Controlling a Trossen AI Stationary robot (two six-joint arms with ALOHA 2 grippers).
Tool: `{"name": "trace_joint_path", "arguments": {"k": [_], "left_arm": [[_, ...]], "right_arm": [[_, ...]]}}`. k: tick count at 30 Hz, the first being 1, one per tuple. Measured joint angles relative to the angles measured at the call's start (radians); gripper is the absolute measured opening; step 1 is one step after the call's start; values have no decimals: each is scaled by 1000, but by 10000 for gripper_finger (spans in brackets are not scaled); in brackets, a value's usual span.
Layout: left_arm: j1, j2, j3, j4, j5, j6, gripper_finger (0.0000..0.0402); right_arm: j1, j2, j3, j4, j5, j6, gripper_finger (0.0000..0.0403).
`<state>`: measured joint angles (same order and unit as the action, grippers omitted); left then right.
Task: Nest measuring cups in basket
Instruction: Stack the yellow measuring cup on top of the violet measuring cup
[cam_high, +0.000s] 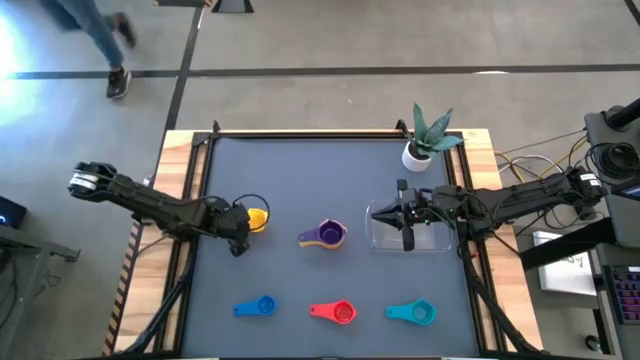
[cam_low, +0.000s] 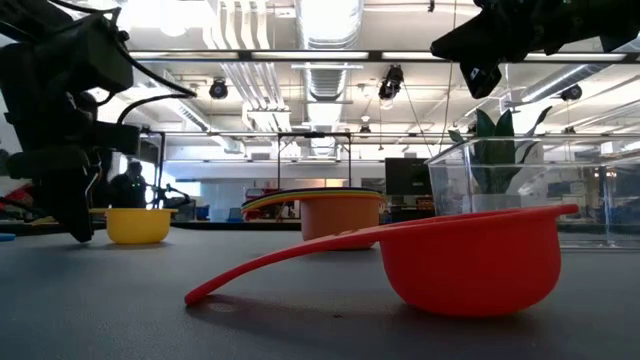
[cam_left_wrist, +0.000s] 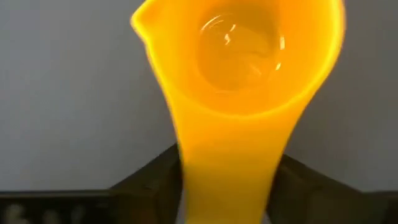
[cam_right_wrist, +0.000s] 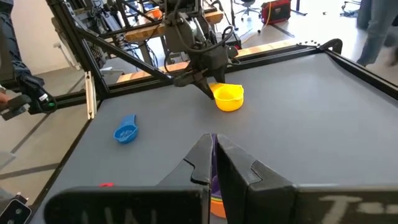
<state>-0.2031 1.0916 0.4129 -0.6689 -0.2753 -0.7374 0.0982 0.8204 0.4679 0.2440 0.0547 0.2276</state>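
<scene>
My left gripper (cam_high: 240, 228) is closing on the yellow cup (cam_high: 257, 217), which stands left of centre on the grey mat. A purple and orange stack of cups (cam_high: 325, 235) sits on its base mid-table; I cannot pick out a green cup. Along the near edge lie the blue cup (cam_high: 257, 307), the red cup (cam_high: 335, 312) and the teal cup (cam_high: 413, 313). The clear basket (cam_high: 432, 240) stands right of centre. My right gripper (cam_right_wrist: 212, 155) is shut on nothing and hangs high above the basket. My left gripper has the yellow cup's flat handle (cam_left_wrist: 227, 180) between its two fingers (cam_left_wrist: 146, 186), one along each long edge. The fingers lie along the handle, slanting down from the table's left. The bowl (cam_low: 138, 225) rests upright on the mat.
A white pot with a green plant (cam_high: 420, 150) stands at the far edge, behind the basket. Bare mat (cam_high: 300, 170) lies between the yellow cup and the far edge. A person (cam_high: 100, 40) walks on the floor beyond the table.
</scene>
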Motion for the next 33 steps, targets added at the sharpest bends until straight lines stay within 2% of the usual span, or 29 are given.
{"name": "trace_joint_path", "arguments": {"k": [2, 10, 20, 25, 33], "left_arm": [[0, 4, 0, 19, 5, 17, 119], [0, -11, 25, 102, 16, 101, 120], [-1, 23, 242, 104, 16, 303, 120], [-1, 123, 388, 112, 16, 410, 120], [1, 380, 627, 112, 32, 535, 120]], "right_arm": [[0, 0, 0, 0, 0, 0, 9], [0, 0, 0, -1, 0, 0, 9], [0, 0, 0, -1, 0, -2, 9], [0, 0, 0, -1, 0, -2, 9], [0, 0, 0, -1, 0, -1, 9]]}}
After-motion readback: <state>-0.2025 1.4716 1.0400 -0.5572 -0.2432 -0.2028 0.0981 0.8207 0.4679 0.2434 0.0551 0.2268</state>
